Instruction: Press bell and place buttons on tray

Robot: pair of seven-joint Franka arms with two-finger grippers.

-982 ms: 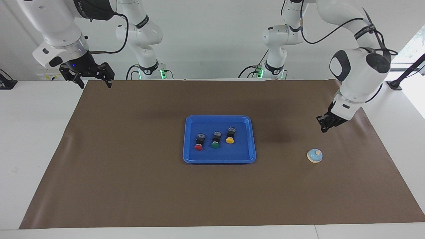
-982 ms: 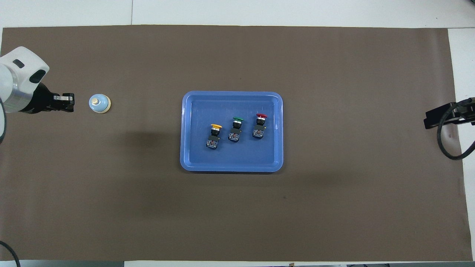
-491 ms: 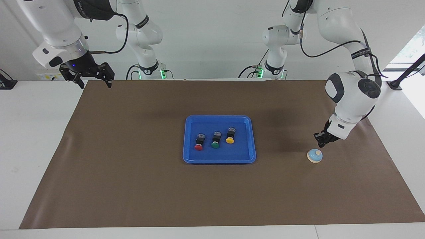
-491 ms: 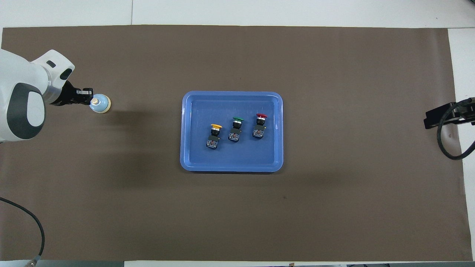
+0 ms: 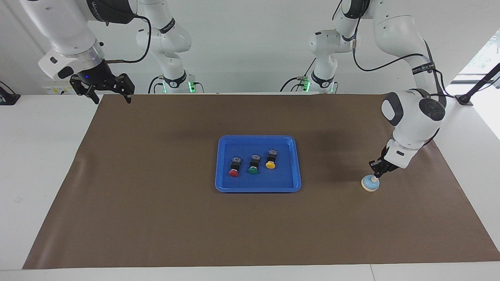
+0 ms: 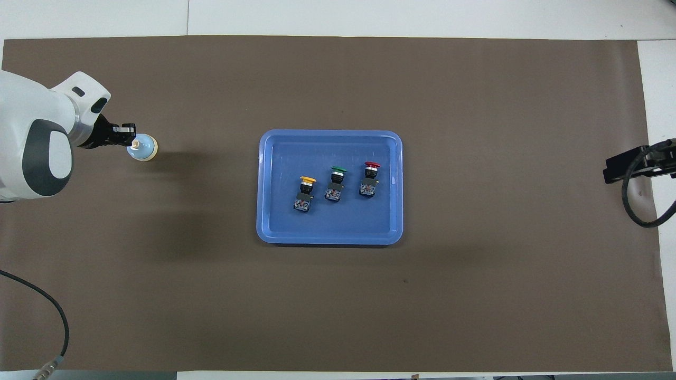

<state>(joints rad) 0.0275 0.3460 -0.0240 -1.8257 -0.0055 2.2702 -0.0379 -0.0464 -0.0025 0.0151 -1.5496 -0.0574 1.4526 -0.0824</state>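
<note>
Left end effector [image 5: 375,174], fingertips together, seemingly touches the bell [image 5: 370,183]; its knob is half hidden.

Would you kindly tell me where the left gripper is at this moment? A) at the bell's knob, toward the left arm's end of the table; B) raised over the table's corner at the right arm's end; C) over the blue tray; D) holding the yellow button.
A: in the facing view the left gripper, fingers shut, comes down right at the cream knob of the bell, well away from the tray holding the buttons.
</note>
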